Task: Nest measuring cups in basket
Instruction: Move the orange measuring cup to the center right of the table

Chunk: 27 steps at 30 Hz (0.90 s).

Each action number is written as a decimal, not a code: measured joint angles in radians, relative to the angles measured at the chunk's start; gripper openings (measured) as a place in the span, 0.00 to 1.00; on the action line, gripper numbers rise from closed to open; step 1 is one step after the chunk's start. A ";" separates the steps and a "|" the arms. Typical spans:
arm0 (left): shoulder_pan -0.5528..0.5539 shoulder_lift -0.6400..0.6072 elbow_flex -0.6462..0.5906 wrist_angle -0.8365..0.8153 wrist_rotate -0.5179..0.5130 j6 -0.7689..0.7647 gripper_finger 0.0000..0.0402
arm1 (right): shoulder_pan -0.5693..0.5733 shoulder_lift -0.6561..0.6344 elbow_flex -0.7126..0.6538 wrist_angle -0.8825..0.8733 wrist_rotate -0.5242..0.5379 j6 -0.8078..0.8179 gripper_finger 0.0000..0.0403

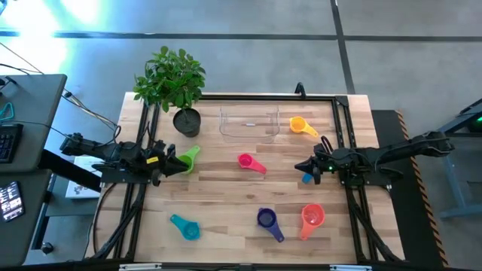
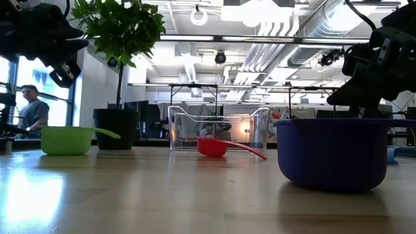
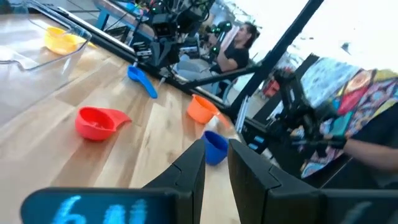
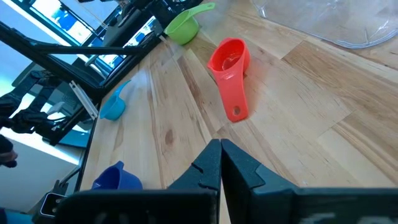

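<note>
Several measuring cups lie scattered, bowls on the wooden table: yellow (image 1: pixel 301 126) beside the clear basket (image 1: pixel 248 124), green (image 1: pixel 190 158), red (image 1: pixel 251 163), blue (image 1: pixel 307 178), teal (image 1: pixel 184 226), purple (image 1: pixel 269 220), orange (image 1: pixel 312 218). My left gripper (image 1: pixel 179 164) hovers level at the table's left side, just by the green cup and above it (image 2: pixel 65 140). Its fingers (image 3: pixel 216 146) stand slightly open with nothing between them. At the right side, over the blue cup, my right gripper (image 1: pixel 301 167) is shut and empty (image 4: pixel 219 144), pointing toward the red cup (image 4: pixel 231 68).
A potted plant (image 1: pixel 187 120) stands at the far left, close to the basket. Black frame rails (image 1: pixel 343 135) run along the table's sides and far edge. A person (image 3: pixel 239 46) sits beyond the table's right side, and another stands (image 2: pixel 32 110) off to the left.
</note>
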 joint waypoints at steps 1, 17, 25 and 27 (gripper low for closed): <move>0.000 0.000 0.000 0.016 -0.001 -0.025 0.14 | 0.000 0.000 0.000 0.000 0.000 0.000 0.00; 0.000 0.000 0.000 0.233 -0.057 -0.251 0.14 | 0.000 0.000 0.000 0.001 0.005 0.052 0.00; 0.000 0.000 0.000 0.227 -0.060 -0.181 0.14 | 0.000 0.000 0.000 0.001 0.004 0.052 0.00; 0.000 0.000 0.000 0.227 -0.060 -0.159 0.14 | 0.000 0.000 0.000 0.008 0.004 0.052 0.00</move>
